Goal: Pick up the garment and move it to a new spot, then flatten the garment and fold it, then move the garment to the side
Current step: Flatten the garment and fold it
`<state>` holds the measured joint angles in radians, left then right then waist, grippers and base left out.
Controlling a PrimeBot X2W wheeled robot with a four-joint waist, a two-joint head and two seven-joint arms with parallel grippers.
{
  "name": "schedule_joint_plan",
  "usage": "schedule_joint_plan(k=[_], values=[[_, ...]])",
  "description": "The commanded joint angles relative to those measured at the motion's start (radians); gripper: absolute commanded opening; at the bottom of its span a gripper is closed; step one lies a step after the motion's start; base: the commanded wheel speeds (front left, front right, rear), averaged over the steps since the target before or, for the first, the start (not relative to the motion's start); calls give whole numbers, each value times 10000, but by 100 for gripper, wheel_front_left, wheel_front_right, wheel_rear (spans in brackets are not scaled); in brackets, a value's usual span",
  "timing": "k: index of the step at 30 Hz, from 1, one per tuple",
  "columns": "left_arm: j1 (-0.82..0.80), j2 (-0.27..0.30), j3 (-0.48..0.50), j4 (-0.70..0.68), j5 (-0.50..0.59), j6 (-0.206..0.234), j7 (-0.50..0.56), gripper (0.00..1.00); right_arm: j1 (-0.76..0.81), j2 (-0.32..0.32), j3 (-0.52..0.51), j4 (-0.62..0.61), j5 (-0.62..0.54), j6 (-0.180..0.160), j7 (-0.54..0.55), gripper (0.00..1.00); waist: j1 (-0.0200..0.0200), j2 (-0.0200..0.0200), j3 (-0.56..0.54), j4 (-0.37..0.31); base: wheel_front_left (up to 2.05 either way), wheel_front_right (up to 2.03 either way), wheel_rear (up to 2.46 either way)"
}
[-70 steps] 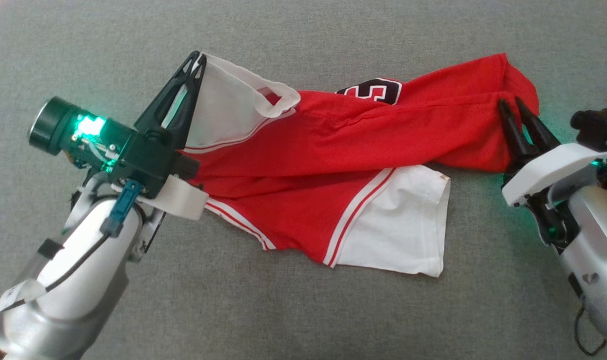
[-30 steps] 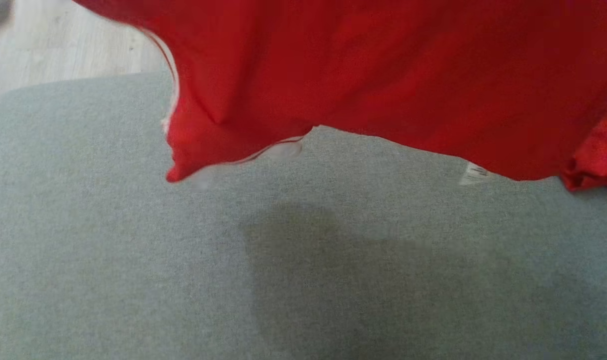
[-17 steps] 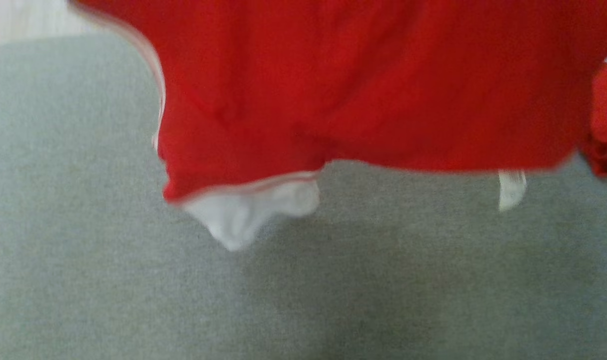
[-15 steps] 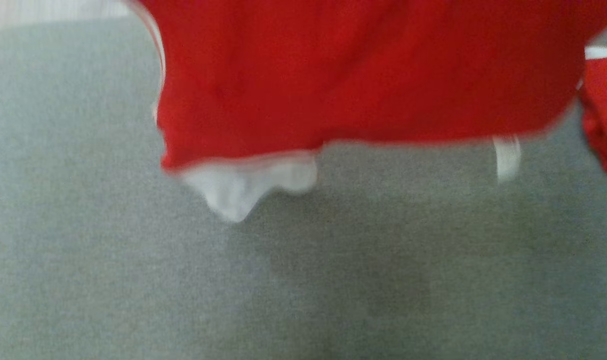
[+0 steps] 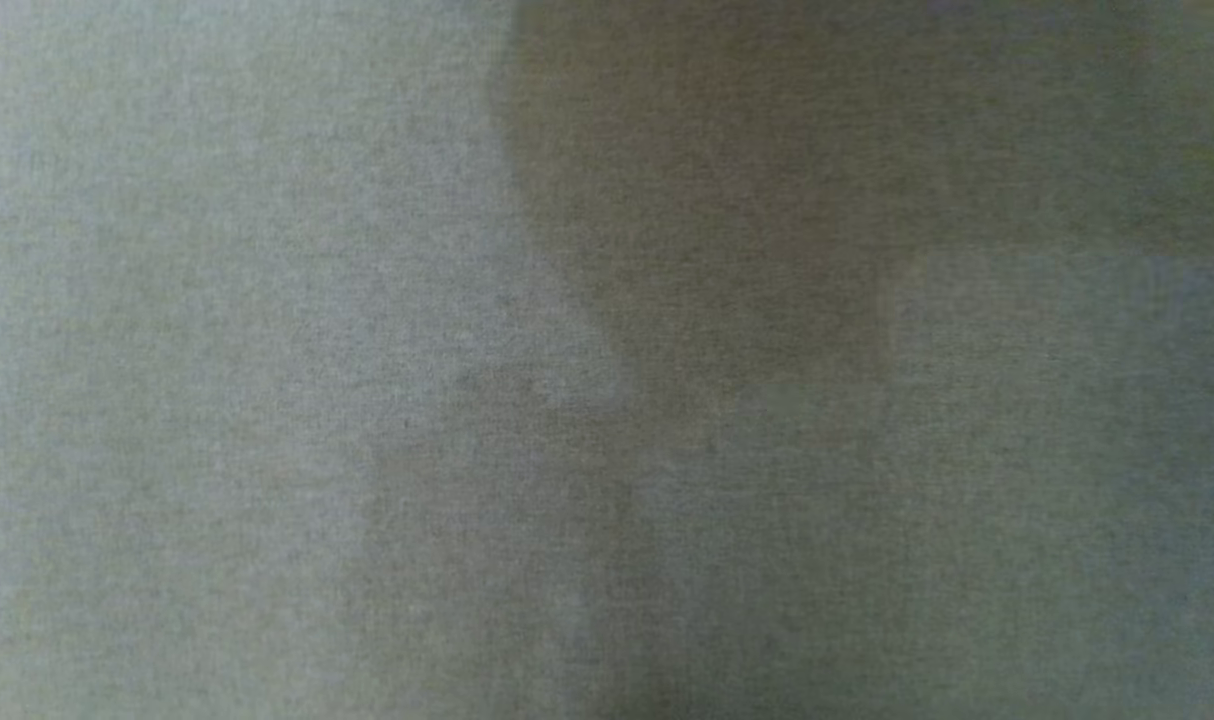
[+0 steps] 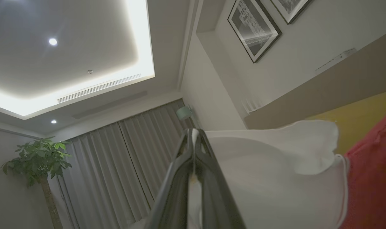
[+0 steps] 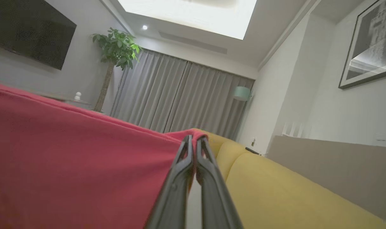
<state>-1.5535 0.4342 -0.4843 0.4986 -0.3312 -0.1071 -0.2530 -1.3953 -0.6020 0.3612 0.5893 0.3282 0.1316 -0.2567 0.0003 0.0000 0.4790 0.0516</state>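
Left wrist view: the left claw [image 6: 194,133] points up toward the ceiling, clenched on a white sleeve panel of the jersey [image 6: 269,178]. The cloth runs off to that view's right, where it turns red. In the right wrist view the right claw [image 7: 194,140] is clamped on a folded red edge of the jersey [image 7: 78,165], which stretches away to that view's left, with a yellow sofa [image 7: 275,190] behind. The jersey seems to hang in the air between the two claws, its long axis running from one to the other. The head view looks down on a grey fabric surface [image 5: 167,400] under a broad shadow [image 5: 707,220], the likely landing spot below. No number, label or brand can be read.
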Motion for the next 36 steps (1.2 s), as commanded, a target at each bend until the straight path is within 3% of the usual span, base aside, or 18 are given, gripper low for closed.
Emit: schedule_joint_plan(k=[1, 13, 24, 36], values=[[129, 499, 256, -343, -126, -63, -42, 0, 289, -160, 54, -148, 12, -9, -32, 0, -3, 0, 228, 141, 0, 0, 0], [4721, 889, 644, -2699, -507, -7, -85, 0, 3506, -255, -357, -621, 800, -9, -49, 0, -3, 0, -239, 259, 0, 0, 0], [10988, 1298, 313, -4611, -612, 932, -86, 0, 8825, -172, -1348, -2235, 1157, -9, -50, 0, -3, 0, -1795, 148, 0, 0, 0], [14883, 1261, -324, -5262, -1038, 1702, -5, 0, 12715, 189, -2042, -3173, 1051, -9, -51, 0, -3, 0, -2486, -222, 0, 0, 0]])
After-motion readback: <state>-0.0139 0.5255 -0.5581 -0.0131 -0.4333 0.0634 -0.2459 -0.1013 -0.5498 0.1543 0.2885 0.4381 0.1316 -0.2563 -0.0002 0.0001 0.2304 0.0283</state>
